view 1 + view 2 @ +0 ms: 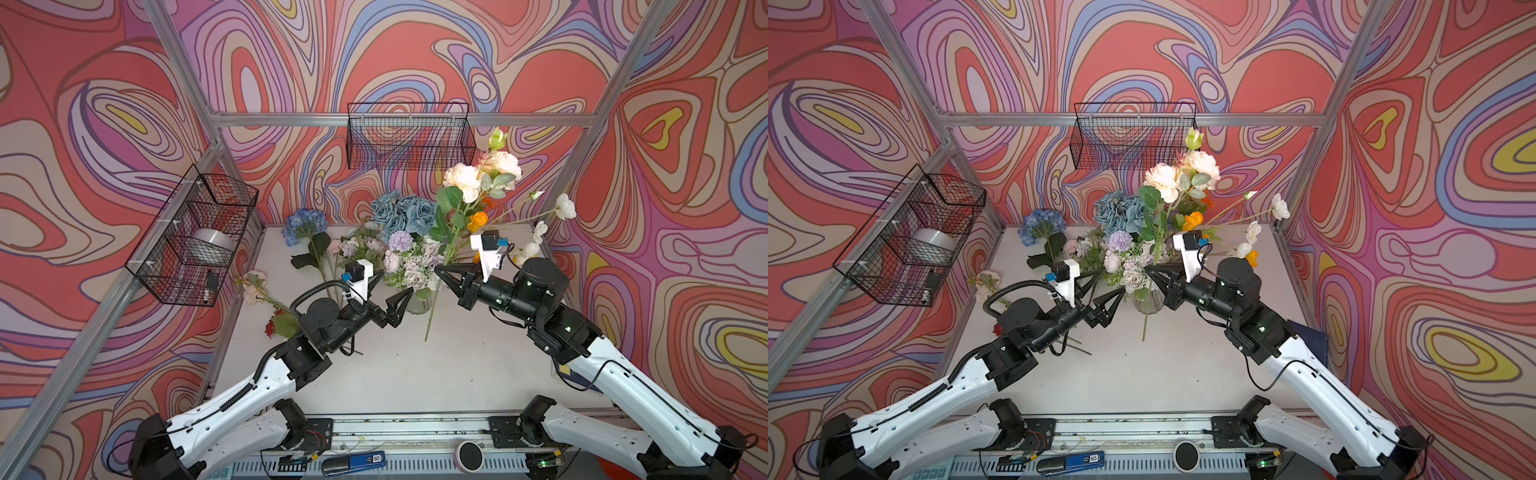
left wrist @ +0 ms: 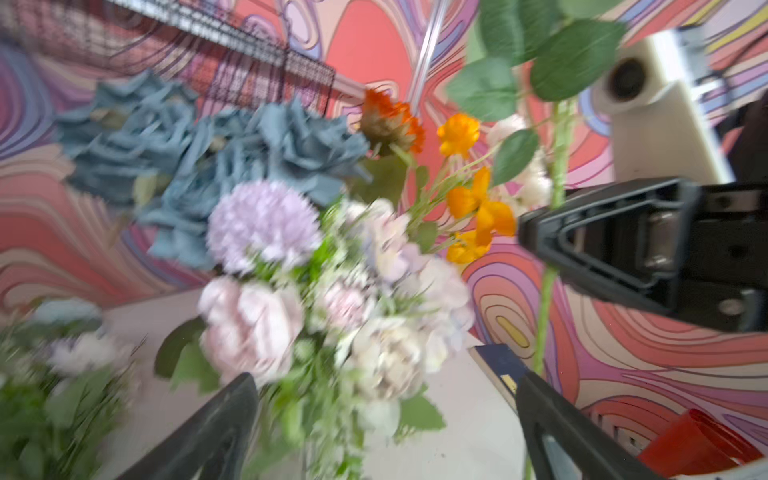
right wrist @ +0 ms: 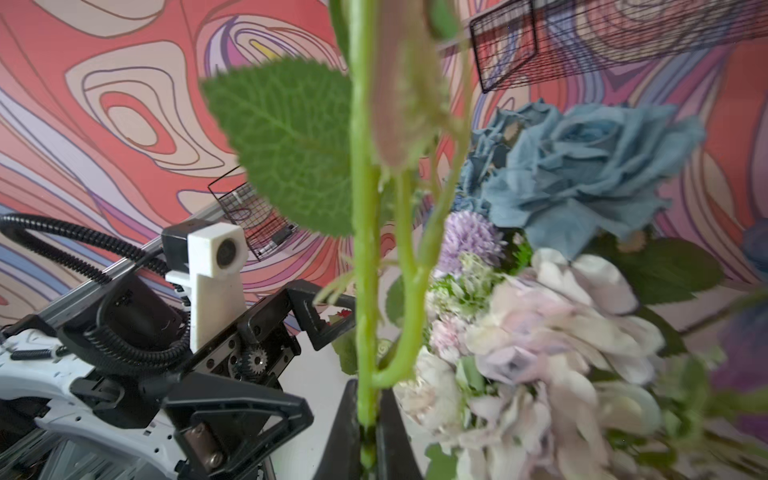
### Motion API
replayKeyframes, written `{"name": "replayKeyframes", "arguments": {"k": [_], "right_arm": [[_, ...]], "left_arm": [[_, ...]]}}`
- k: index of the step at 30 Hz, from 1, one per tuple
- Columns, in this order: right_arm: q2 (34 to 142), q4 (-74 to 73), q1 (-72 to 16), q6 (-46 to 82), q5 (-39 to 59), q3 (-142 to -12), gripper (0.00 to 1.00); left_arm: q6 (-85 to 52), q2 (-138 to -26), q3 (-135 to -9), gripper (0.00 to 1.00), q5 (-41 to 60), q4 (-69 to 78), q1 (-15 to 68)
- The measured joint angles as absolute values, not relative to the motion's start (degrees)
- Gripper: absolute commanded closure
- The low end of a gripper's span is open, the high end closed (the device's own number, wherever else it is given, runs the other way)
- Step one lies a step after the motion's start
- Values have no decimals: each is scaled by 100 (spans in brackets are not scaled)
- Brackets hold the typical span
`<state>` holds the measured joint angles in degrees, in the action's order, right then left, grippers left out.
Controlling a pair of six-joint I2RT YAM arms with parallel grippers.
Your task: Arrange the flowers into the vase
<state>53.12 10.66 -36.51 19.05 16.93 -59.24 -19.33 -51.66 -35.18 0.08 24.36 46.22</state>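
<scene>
Your left jaws stood released and empty, just beside the glass vase point(image 1: 417, 303). Your right jaws were clenched on the green stem of a peach-headed flower point(image 1: 462, 179), held upright, its lower end reaching down past the vase and outside it. The vase held lilac, pink and blue flowers point(image 1: 409, 259). Farther back, a blue hydrangea point(image 1: 305, 223) lay on the counter point(image 1: 415, 374).

Vase point(image 1: 417, 306) on table point(image 1: 415, 374), bouquet point(image 1: 409, 266) in it; loose flowers point(image 1: 305, 226) left of vase; basket point(image 1: 409, 137) behind, on wall point(image 1: 291, 62)
</scene>
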Motion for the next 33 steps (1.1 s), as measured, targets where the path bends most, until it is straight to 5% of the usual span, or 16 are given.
{"name": "replayKeyframes", "arguments": {"k": [8,16,22,33], "right_arm": [[4587,1785,-3651,1636,62,-5570,100],[4294,1667,-3651,1133,-1476,-5201,100],[4285,1162,-3651,871,-1671,-5050,100],[4392,338,-3651,624,-1406,-4790,100]], "left_arm": [[-1977,-5780,-3039,0,-919,2845,5105],[-1382,-7789,-2965,0,-1656,5063,5570],[-587,-9041,-3518,0,-2346,6617,5900],[272,-9395,-4453,0,-2998,7345,5754]]}}
